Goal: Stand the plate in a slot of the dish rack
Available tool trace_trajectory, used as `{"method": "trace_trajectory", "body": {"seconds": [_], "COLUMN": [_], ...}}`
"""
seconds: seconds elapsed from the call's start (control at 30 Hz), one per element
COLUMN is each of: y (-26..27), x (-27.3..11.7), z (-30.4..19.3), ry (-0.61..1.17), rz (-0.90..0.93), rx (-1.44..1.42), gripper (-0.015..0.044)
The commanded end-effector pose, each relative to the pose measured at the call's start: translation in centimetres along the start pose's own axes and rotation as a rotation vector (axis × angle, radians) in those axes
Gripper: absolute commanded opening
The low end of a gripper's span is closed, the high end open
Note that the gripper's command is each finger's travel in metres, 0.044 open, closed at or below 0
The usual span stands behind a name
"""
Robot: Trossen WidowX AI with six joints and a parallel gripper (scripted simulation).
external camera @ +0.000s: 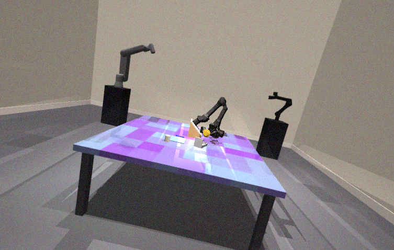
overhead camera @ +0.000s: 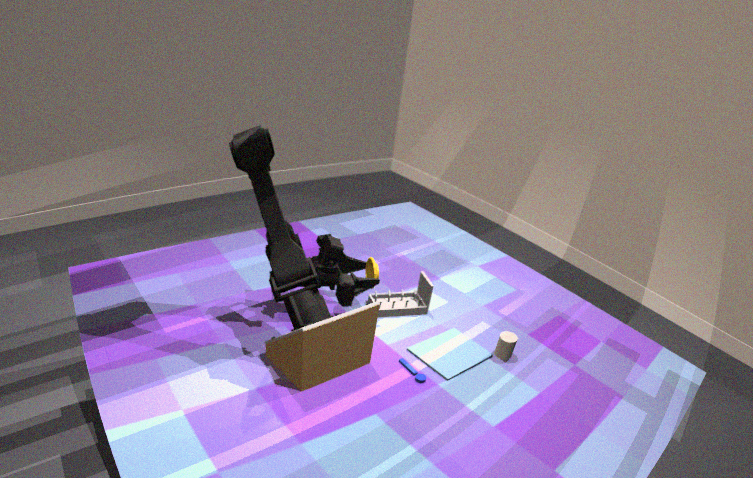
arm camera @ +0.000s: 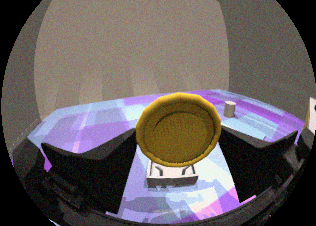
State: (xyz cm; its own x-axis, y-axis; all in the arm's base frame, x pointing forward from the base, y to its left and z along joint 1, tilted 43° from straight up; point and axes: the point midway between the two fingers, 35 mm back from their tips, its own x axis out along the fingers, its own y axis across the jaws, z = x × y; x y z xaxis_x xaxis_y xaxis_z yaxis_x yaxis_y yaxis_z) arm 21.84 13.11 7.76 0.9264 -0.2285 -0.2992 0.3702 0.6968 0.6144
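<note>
My gripper (overhead camera: 371, 274) (arm camera: 178, 131) is shut on the yellow plate (overhead camera: 372, 268) (external camera: 206, 133) (arm camera: 180, 130), with a finger at each side of its rim. The plate stands on edge, upright, in the air and faces toward the arm. The grey dish rack (overhead camera: 397, 311) (external camera: 198, 142) (arm camera: 172, 180) stands on the table, with short rails and a tall panel at one end. In the top view the plate is above and a little left of the rack. In the wrist view the plate hides the rack's upper part.
A tan board structure (overhead camera: 332, 350) (external camera: 192, 130) stands beside the arm's base. A light blue mat (overhead camera: 450, 354), a blue spoon-like utensil (overhead camera: 420, 377) and a beige cylinder (overhead camera: 505, 346) (external camera: 167, 138) (arm camera: 229, 109) are on the table on that same side of the rack.
</note>
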Motion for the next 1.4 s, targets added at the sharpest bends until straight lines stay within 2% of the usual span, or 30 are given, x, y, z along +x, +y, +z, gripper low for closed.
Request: {"method": "trace_trajectory", "body": {"seconds": [0.0, 0.6, 1.27, 1.37], "y": [0.0, 0.1, 0.1, 0.1], "x": [0.0, 2.0, 4.5, 4.4], "z": [0.1, -3.0, -3.1, -4.5], "ry": [-0.006, -0.004, -0.006, -0.006], "rz": [0.004, 0.003, 0.006, 0.006], "rx": [0.007, 0.009, 0.02, 0.024], "gripper": [0.0, 0.0, 0.0, 0.0]}}
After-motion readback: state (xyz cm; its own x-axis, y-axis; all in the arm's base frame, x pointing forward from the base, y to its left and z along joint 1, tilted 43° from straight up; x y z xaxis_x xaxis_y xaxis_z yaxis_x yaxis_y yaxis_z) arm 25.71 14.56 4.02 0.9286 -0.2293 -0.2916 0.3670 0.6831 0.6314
